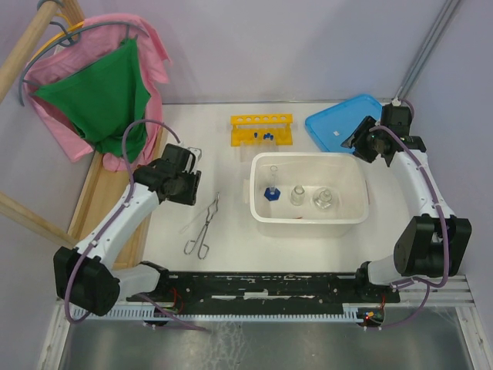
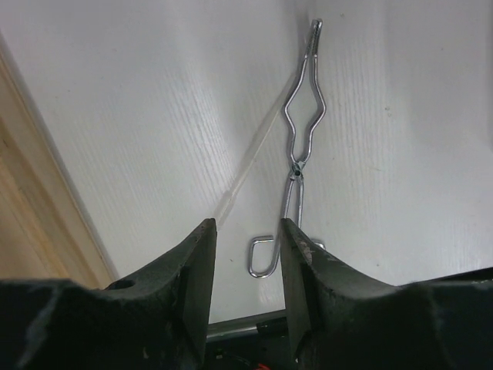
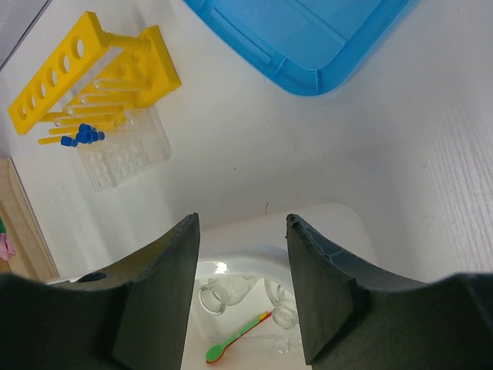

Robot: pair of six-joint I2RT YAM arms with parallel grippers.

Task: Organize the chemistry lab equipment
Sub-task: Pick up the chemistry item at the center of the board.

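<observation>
Metal tongs (image 1: 204,227) (image 2: 304,123) lie flat on the white table, left of the white tub (image 1: 308,225). My left gripper (image 1: 194,183) (image 2: 248,225) hovers open near their tips and holds nothing. A thin clear rod (image 2: 246,169) lies beside the tongs. The yellow test-tube rack (image 1: 262,127) (image 3: 92,69) lies at the back with blue-capped tubes (image 1: 268,136) (image 3: 83,137) in it. Two glass flasks (image 1: 298,194) (image 3: 219,291) and a thin green-and-red rod (image 3: 239,339) sit in the tub. My right gripper (image 1: 358,139) (image 3: 243,220) hangs open and empty above the tub's far right corner.
A flat blue lid (image 1: 339,123) (image 3: 308,38) lies at the back right, just behind the right gripper. A wooden frame (image 1: 100,193) runs along the table's left edge, with pink and green cloths (image 1: 100,92) hanging above it. A black rail (image 1: 262,285) lines the near edge.
</observation>
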